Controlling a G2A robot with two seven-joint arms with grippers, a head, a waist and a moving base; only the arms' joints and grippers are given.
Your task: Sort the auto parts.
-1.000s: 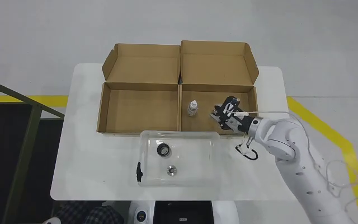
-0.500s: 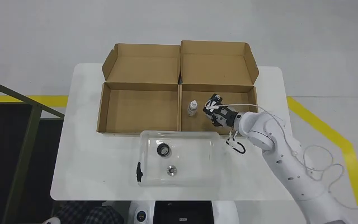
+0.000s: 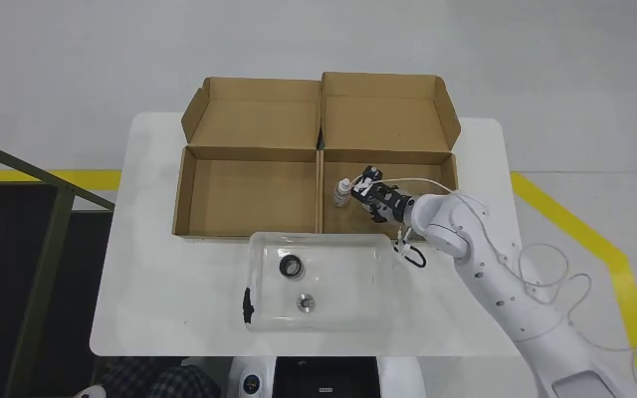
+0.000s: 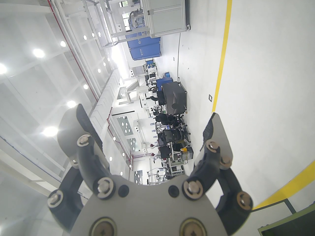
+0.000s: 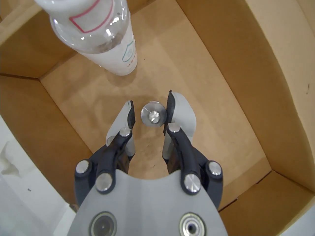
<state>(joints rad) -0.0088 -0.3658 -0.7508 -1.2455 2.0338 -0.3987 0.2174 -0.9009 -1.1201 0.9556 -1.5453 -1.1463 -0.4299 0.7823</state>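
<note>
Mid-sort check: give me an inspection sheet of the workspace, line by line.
Surface: white table carrying a left box, a right box and a clear tray.
Job's things: ring and round part in the tray, black piece at its left edge; bottle upright in the right box; metal disc between the right tool's fingers, touching one.
Clutter: nothing seen.
Tools: right tool open, well above the floor of the right box; left tool open, facing the hall.
Cables: white cable and black loop at the right wrist.
Surroundings: yellow floor line; workstations far off.

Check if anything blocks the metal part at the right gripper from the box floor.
Nothing visible does. The metal part sits within the right gripper over the bare floor of the box; the bottle stands apart, farther in.
</note>
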